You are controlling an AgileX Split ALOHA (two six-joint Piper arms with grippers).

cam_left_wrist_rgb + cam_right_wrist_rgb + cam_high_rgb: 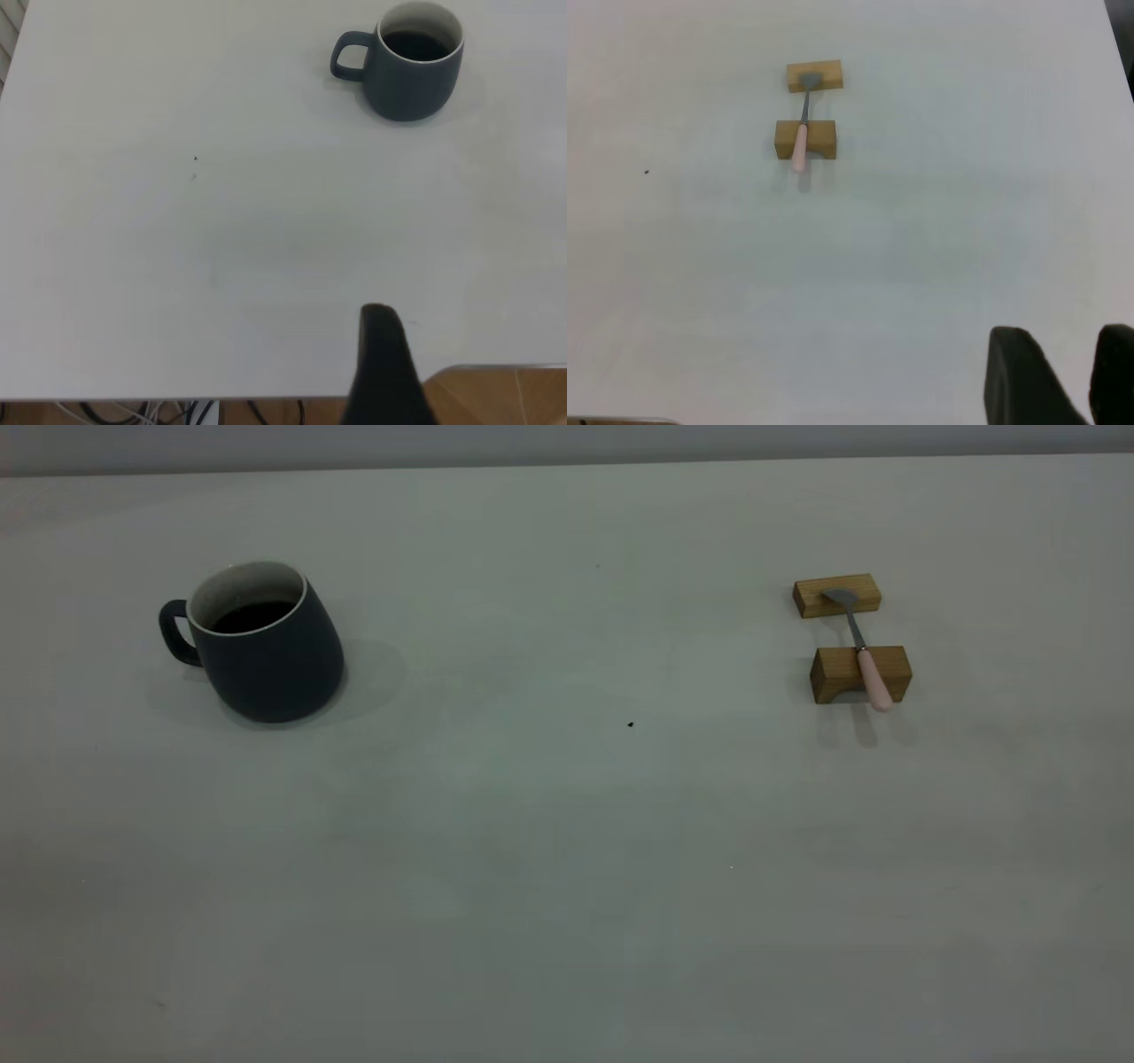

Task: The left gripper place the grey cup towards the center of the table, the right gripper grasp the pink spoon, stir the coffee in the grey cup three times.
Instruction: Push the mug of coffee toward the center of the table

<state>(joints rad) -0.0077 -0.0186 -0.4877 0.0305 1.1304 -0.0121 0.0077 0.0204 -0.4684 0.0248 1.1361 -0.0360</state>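
Note:
The grey cup (266, 657) stands upright at the table's (567, 824) left, its handle turned to the left edge, with dark coffee (252, 615) inside. The pink spoon (866, 657) lies across two tan wooden blocks at the right, its metal bowl on the far block (837, 595) and its pink handle over the near block (859, 674). Neither gripper shows in the exterior view. In the left wrist view, my left gripper (383, 354) hangs near the table's edge, far from the cup (412, 66). My right gripper (1063, 345) is part open and empty, well short of the spoon (801, 142).
A tiny dark speck (630, 724) marks the table's middle. The table's edge and a wooden floor (505, 398) show beside the left gripper. Cables (159, 412) hang below that edge. A wide bare tabletop separates the cup and the blocks.

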